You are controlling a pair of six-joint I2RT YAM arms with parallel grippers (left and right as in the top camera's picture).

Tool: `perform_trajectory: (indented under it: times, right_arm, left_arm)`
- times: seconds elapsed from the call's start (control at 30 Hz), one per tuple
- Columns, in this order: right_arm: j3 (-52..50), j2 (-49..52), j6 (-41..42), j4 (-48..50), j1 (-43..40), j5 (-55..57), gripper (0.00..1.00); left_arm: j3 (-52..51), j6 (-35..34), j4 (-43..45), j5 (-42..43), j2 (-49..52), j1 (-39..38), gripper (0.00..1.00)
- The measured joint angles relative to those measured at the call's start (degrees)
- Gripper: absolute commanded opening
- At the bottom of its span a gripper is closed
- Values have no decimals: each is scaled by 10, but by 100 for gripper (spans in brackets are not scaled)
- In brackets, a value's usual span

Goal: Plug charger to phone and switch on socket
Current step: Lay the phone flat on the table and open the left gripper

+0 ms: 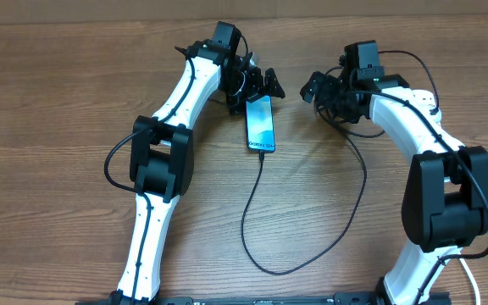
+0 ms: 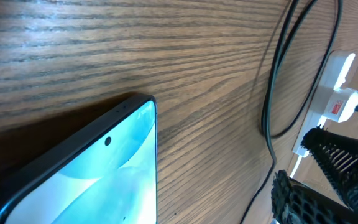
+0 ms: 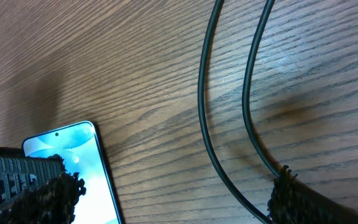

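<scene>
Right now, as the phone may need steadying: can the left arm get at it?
Probably yes: the left gripper is open right at the phone's top end, nothing between them; the cable leaves the other end.

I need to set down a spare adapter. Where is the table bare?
Bare wood lies left of the left arm, and inside the charger loop between the phone and the right arm. Crowded: around the phone, between the left end effector and right end effector.
</scene>
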Motion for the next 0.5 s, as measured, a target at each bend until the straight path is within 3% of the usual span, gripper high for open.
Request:
perform_trajectory:
  times: [0.5]
  right_arm:
    - [0,0,0,0,0,0,100]
  left_arm:
    - [4,-3,-46,-57,-8,0,100]
